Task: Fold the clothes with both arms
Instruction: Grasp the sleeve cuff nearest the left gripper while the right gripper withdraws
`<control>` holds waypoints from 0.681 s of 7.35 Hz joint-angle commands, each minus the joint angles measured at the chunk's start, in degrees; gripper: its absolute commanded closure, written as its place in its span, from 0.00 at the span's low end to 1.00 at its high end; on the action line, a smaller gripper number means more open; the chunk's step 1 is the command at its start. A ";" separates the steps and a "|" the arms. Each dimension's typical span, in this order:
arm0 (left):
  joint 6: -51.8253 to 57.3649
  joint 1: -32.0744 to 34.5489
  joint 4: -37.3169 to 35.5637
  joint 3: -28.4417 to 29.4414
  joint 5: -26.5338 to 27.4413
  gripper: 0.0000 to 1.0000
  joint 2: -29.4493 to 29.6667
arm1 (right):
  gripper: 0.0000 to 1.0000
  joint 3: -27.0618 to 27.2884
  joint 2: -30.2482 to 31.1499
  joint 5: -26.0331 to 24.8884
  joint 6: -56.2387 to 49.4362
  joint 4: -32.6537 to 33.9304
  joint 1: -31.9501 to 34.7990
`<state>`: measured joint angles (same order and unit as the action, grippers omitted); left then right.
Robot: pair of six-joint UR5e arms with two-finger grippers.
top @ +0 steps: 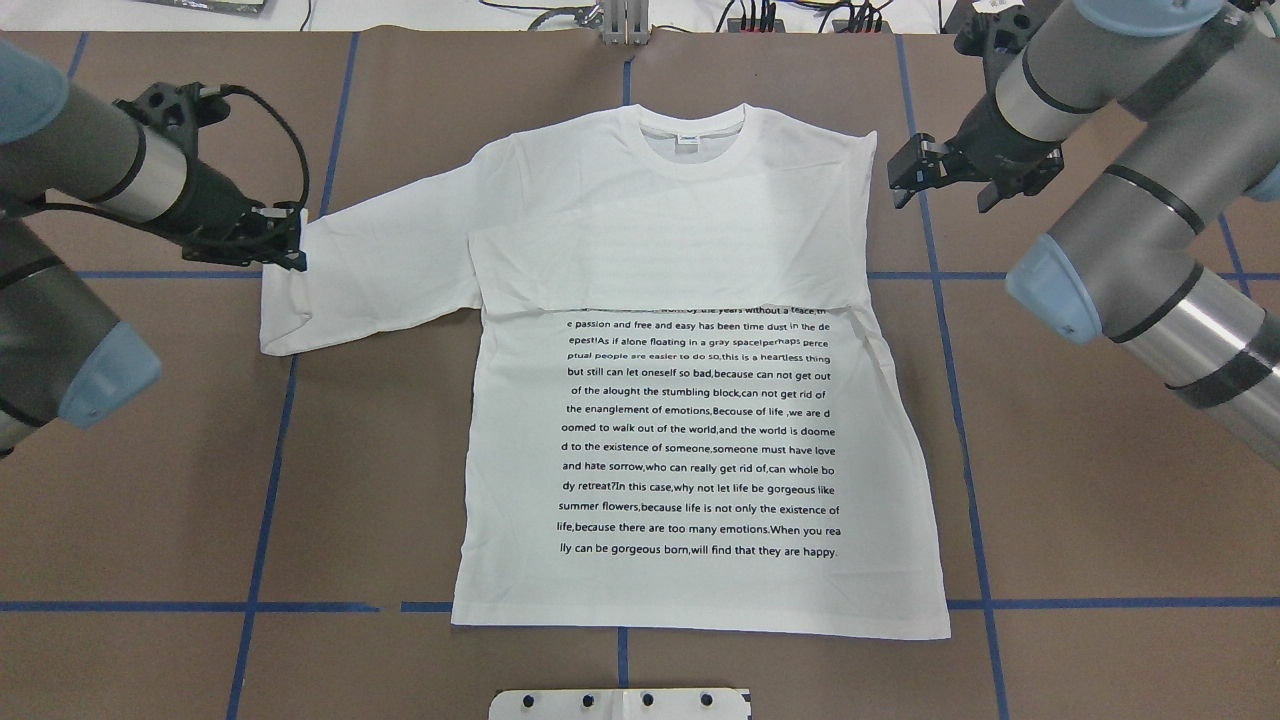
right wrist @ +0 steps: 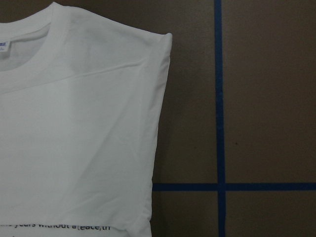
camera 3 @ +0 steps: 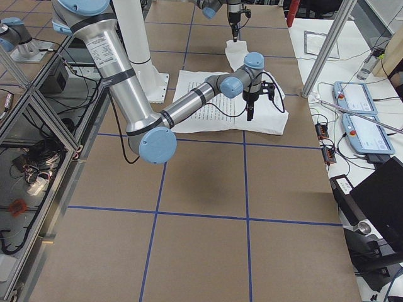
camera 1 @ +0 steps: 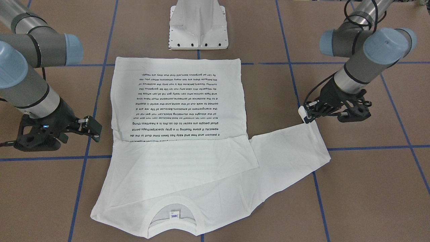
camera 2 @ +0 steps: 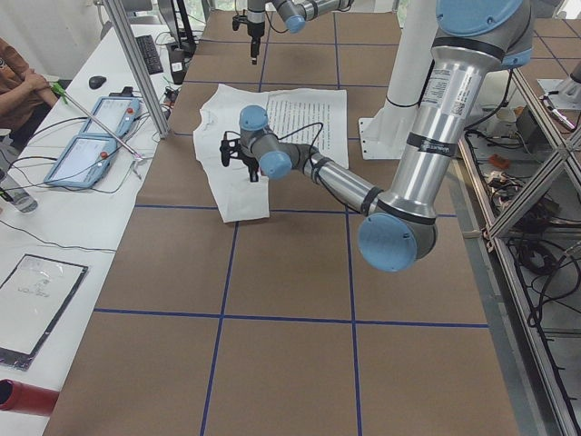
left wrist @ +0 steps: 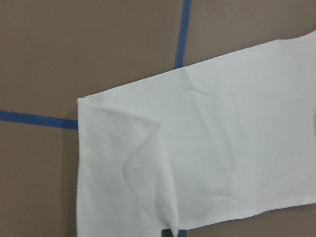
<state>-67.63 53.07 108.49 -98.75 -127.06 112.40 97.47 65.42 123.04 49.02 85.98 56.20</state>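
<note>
Brown table (top: pixel 1100 520) with blue tape lines, from overhead: white T-shirt (top: pixel 700 450) flat at its middle, text side up, one sleeve folded across the chest, the other spread out to the left gripper (top: pixel 290 250); right gripper (top: pixel 945 185) with fingers apart, just beside the folded shoulder, holding nothing. From the front: left gripper clamped on the spread sleeve's cuff corner. Left wrist: that corner curled up off the table. Right wrist: folded shoulder, collar, bare table beside.

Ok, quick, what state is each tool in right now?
Left tool: closed, pinching the sleeve cuff of the T-shirt.
Right tool: open, holding nothing.
</note>
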 commanded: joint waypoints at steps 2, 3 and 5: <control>-18.87 -0.95 -6.54 2.76 -6.69 1.00 22.70 | 0.00 7.27 11.36 0.00 -4.17 -0.20 0.31; -22.68 -1.04 -6.11 4.78 -8.62 1.00 28.35 | 0.00 8.94 14.87 0.09 -5.24 -0.72 0.23; -29.71 -6.11 -2.52 8.39 -8.56 1.00 35.59 | 0.00 9.49 18.07 0.00 -5.51 -0.90 0.14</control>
<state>-92.57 49.95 103.73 -92.37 -135.33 143.66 106.57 81.67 123.07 43.83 85.17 56.44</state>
